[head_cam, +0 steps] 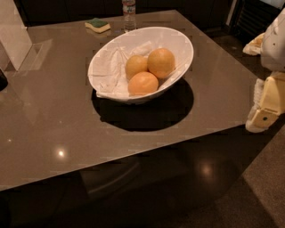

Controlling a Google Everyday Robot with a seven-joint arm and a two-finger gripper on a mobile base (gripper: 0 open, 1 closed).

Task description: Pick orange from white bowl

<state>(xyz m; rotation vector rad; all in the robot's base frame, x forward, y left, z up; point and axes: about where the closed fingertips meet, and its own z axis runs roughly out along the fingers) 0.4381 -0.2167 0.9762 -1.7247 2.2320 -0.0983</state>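
Observation:
The orange [161, 63] is the largest of three round fruits in the white bowl [183, 43]. It lies at the bowl's right side on crumpled white paper. A smaller yellower fruit [136, 66] touches it on the left. A peachy, deeper-orange fruit [143, 83] lies in front of both. The bowl stands on a glossy tan table [53, 116]. My gripper [266, 109] hangs at the right edge of the view, off the table's right side, well apart from the bowl and lower than the orange in the picture.
A green and yellow sponge [97, 25] and a clear water bottle [128, 13] stand at the table's far edge behind the bowl. A white upright object [13, 38] is at the far left. The table's front edge runs across the lower view, dark floor below.

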